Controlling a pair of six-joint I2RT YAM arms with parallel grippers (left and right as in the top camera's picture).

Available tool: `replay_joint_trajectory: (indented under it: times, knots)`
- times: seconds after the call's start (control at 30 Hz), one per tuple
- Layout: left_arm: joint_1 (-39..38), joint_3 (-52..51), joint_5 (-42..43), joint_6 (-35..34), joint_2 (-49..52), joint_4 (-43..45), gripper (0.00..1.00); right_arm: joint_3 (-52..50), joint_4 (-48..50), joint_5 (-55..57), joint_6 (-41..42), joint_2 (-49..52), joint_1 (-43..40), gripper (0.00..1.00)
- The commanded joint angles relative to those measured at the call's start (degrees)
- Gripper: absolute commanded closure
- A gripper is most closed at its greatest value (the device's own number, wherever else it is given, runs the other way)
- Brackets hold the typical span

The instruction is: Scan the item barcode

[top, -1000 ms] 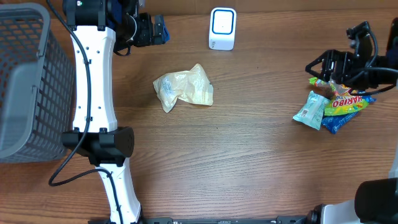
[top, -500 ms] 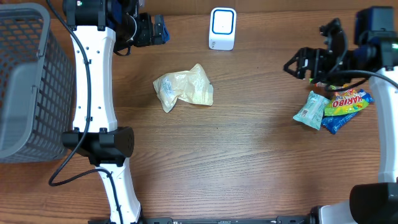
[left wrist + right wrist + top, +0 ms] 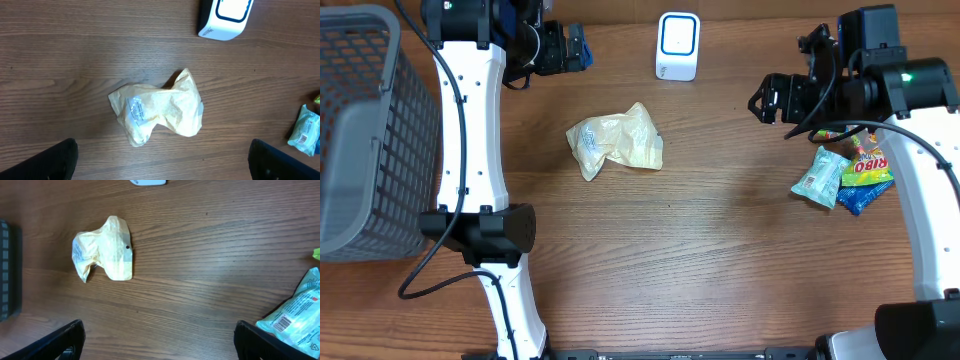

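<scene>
At table centre, the crumpled pale-yellow plastic packet (image 3: 615,142) lies free, near the white box-shaped barcode scanner (image 3: 677,45) at the far edge. My right gripper (image 3: 772,100) hovers right of the packet, fingers spread and empty, placed to approach it. My left gripper (image 3: 578,48), equally spread, sits far-left, leaving access.
</scene>
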Motion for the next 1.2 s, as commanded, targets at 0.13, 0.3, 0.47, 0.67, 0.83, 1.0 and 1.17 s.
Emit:
replay_joint_trajectory:
  times: [0.13, 0.3, 0.47, 0.67, 0.83, 1.0, 1.17]
  knots:
    - [-0.74, -0.02, -0.11, -0.33, -1.6, 0.07, 0.0, 1.18, 0.9, -0.81, 1.36, 3.65, 0.44, 0.05]
    - [-0.74, -0.02, -0.11, -0.33, -1.6, 0.07, 0.0, 1.18, 2.75, -1.11, 1.53, 5.64, 2.14, 0.05]
    - [-0.74, -0.02, -0.11, -0.33, -1.6, 0.07, 0.0, 1.16, 6.12, -1.79, 1.95, 7.89, 5.33, 0.05]
    - [-0.74, -0.02, -0.11, -0.33, -1.6, 0.07, 0.0, 0.81, 12.22, -1.75, 4.13, 12.17, 10.93, 0.05]
    - [-0.74, -0.02, -0.11, -0.33, -1.6, 0.07, 0.0, 0.74, 21.2, -1.75, 14.03, 17.86, 15.45, 0.05]
    - [-0.74, -0.02, -0.11, -0.33, -1.6, 0.07, 0.0, 0.74, 27.39, -1.57, 24.96, 22.56, 18.47, 0.04]
    - [-0.74, -0.02, -0.11, -0.33, -1.6, 0.07, 0.0, 0.72, 29.2, 1.55, 31.41, 26.45, 20.2, 0.03]
